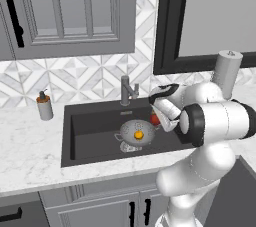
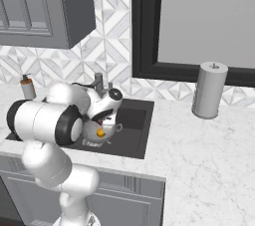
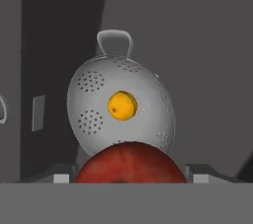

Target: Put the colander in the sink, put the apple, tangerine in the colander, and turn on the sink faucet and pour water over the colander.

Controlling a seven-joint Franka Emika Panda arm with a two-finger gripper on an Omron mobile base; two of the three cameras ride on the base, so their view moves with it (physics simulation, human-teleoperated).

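Left base view, sink: the dark sink sits sunk into the pale marble surface, and the colander rests on its floor, right where the water can reach it.
Left base view, fruit: the tangerine lies inside the colander; the apple hangs at the colander's right rim, above the basin.
Left base view, hand: the hand is down over the sink, partly hidden behind the arm's own joints, with the red fruit at its tip.
Left base view, tap: the faucet stands at the back edge, just behind the colander; no water is visible. A soap dispenser stands well off to the left.
Right base view, arm: the arm folds low over the basin and covers most of the colander; the tangerine peeks out beneath it. A grey canister stands on the surface far to the right.
Hand view, grip: the apple fills the space between the two fingertips, so the hand is closed around it, carrying it.
Hand view, target: beyond the apple, the colander and tangerine sit dead ahead, lined up for a drop.
Stage, my read: colander placed, tangerine in, apple about to follow, tap left for last.
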